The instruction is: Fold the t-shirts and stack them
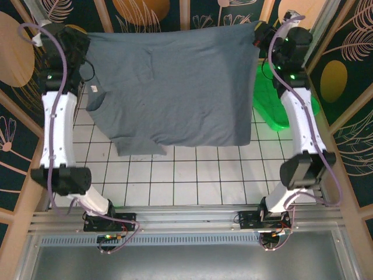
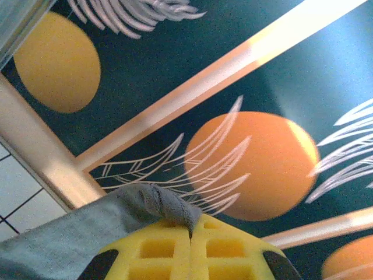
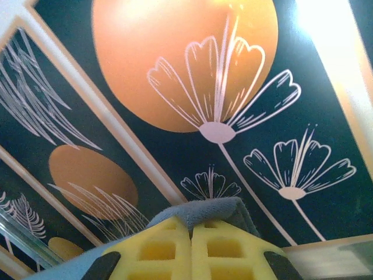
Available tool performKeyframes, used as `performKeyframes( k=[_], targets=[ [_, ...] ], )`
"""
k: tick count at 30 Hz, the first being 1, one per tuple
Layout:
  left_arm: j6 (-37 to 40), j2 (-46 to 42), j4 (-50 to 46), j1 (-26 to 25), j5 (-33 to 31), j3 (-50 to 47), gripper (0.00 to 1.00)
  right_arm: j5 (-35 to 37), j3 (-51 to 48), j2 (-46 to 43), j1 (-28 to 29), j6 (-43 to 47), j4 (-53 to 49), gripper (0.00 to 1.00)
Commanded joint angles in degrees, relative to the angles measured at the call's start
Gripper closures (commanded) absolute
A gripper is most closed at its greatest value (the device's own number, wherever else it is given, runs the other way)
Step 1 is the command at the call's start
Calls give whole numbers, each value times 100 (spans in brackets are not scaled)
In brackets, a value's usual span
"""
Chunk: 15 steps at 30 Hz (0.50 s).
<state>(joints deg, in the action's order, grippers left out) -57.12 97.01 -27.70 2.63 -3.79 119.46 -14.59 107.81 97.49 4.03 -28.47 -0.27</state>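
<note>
Spreading step: left gripper (image 2: 190,228) and right gripper (image 3: 191,226) each clamp a t-shirt (image 1: 175,87) corner, cloth hanging between them; next, probably, lay it flat.

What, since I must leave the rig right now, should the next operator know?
Left tool: shut on one upper corner of the t-shirt.
Right tool: shut on the other upper corner.
Things: the t-shirt is spread wide between both tools over the tiled table; I cannot tell whether its lower edge touches. The green basket sits at the right, partly behind it.
Done: shirt picked up and spread.
Left: lay it flat, fold it, stack it.
</note>
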Motion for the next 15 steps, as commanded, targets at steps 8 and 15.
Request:
performKeyframes(
  k=[8,15],
  targets=[
    [-77,1752,185,572,1113,2661,100,-436,3121,1828,-139,-470,-504,100],
    [-212,1018,213,764,996,2603,100,-184,2974,1353,-301,-550,-732,100]
  ],
)
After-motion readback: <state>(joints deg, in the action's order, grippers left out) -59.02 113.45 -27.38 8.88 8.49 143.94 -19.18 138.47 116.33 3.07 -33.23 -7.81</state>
